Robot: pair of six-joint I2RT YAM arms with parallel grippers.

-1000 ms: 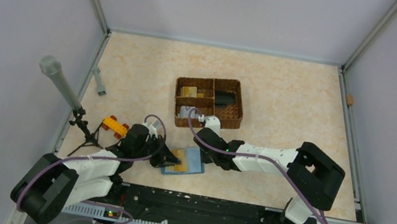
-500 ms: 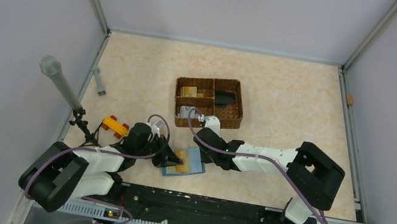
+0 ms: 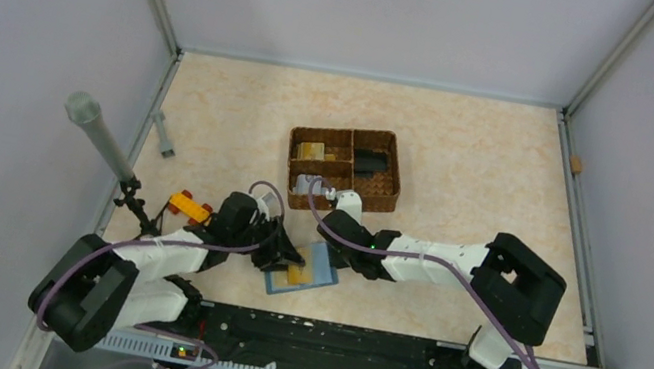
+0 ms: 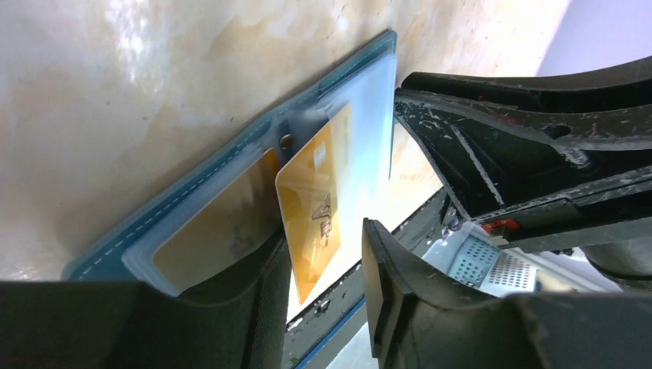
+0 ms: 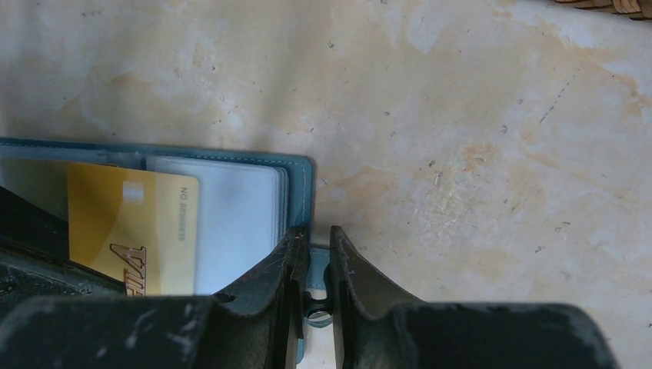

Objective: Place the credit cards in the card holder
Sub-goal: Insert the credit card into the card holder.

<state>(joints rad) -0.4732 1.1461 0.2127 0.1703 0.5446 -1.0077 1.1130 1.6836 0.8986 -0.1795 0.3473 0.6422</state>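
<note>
My left arm lies low over the table, elbow bent, forearm reaching right. My left gripper [image 3: 289,259] [image 4: 327,257] has its jaws parted. My right arm stretches left, wrist angled down. My right gripper [image 3: 324,245] [image 5: 311,250] pinches the edge of the card holder [image 5: 303,175], jaws nearly together. The grippers sit just beside each other.

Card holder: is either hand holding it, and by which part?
The right hand pinches the card holder by the tab at its edge. The left hand is open around a gold card, not gripping it.
</note>
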